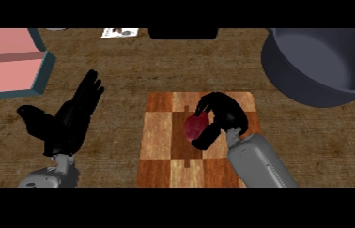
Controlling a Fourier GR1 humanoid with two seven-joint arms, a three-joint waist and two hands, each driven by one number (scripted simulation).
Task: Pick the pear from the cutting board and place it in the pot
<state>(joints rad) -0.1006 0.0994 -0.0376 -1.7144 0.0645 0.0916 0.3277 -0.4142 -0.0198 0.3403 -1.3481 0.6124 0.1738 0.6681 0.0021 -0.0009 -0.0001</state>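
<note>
A dark red pear [195, 126] lies on the checkered wooden cutting board [163, 128] in the middle of the counter. My right hand [223, 117] is over the board with fingers and thumb curled round the pear, hiding its right side. The large dark grey pot [312, 67] stands at the upper right, partly cut off by the view's edge. My left hand [66, 121] rests open at the left, fingers straight and pointing up, away from the board.
A pink and teal object [21, 63] sits at the far left edge. A small white card [119, 33] and a black object [183, 33] lie at the back. Brown counter surrounds the board.
</note>
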